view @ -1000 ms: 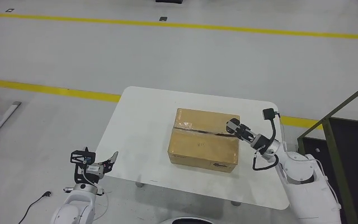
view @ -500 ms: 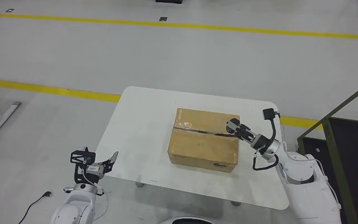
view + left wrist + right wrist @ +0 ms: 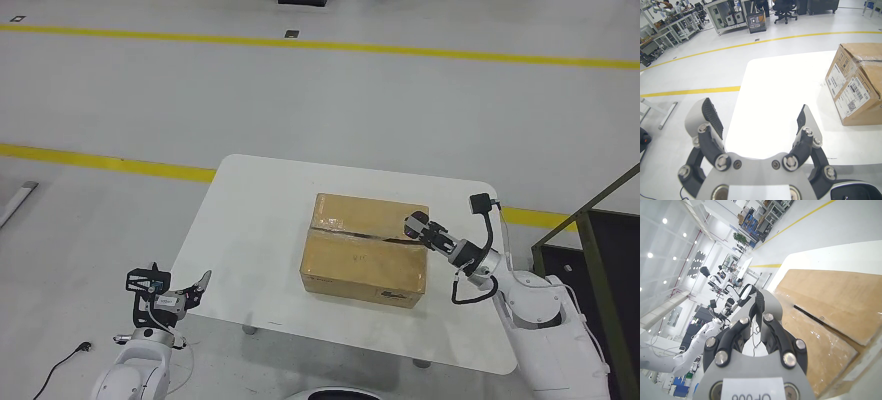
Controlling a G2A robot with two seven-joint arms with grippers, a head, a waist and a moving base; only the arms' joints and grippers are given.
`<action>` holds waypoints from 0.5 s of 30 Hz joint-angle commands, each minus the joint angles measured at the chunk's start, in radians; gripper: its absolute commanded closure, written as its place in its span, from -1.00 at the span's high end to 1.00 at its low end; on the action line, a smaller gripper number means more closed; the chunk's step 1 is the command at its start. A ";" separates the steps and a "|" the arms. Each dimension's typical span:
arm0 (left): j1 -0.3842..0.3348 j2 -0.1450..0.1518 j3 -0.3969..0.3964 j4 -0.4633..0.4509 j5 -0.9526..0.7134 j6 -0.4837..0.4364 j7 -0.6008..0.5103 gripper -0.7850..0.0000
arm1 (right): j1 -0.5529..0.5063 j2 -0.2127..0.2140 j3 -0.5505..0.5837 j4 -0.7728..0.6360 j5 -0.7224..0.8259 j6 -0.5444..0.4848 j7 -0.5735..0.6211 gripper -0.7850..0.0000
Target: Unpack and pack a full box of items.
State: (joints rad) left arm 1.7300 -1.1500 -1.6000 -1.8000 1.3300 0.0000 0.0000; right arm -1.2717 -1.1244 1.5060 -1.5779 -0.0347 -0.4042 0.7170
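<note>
Because the brown cardboard box (image 3: 365,250) is sealed along its top seam (image 3: 810,315) with glossy, wrinkled clear tape (image 3: 821,336), we judge opening it to be the risky step. The box sits about mid-way across the white, round-cornered surface (image 3: 250,200), nearer the right edge. The right gripper (image 3: 409,224) is at the box's top right end, where the seam runs out. Its ribbed black pads (image 3: 759,306) are pressed together with nothing visible between them. A sideways push there could slide the box over the smooth surface before the tape gives. The tape might also stretch rather than tear, or the soft flap might crumple. The left gripper (image 3: 754,103) hangs spread wide over the surface's near left corner, well apart from the box, so nothing braces it. Its left side carries flat paper labels (image 3: 849,94).
</note>
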 commanded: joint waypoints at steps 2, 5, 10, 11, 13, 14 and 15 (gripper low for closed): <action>0.000 0.000 0.000 0.000 0.000 0.000 0.000 1.00 | 0.000 0.000 0.000 0.000 0.000 0.000 0.000 -1.00; 0.000 0.000 0.000 0.000 0.000 0.000 0.000 1.00 | 0.000 0.000 0.000 0.000 0.000 0.000 0.000 -1.00; 0.000 0.000 0.000 0.000 0.000 0.000 0.000 -1.00 | 0.000 0.000 0.000 0.000 0.000 0.000 0.000 -1.00; 0.000 0.000 0.000 0.000 0.000 0.000 0.000 -1.00 | 0.000 0.000 0.000 0.000 0.000 0.000 0.000 -1.00; 0.000 0.000 0.000 0.000 0.000 0.000 0.000 -1.00 | 0.000 0.000 0.000 0.000 0.000 0.000 0.000 -1.00; 0.000 0.000 0.000 0.000 0.000 0.000 0.000 -1.00 | 0.000 0.000 0.000 0.000 0.000 0.000 0.000 -1.00; 0.000 0.000 0.000 0.000 0.000 0.000 0.000 -1.00 | 0.000 0.000 0.000 0.000 0.000 0.000 0.000 -1.00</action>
State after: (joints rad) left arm 1.7300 -1.1500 -1.6000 -1.8000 1.3300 0.0000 0.0000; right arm -1.2717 -1.1244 1.5060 -1.5779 -0.0347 -0.4042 0.7170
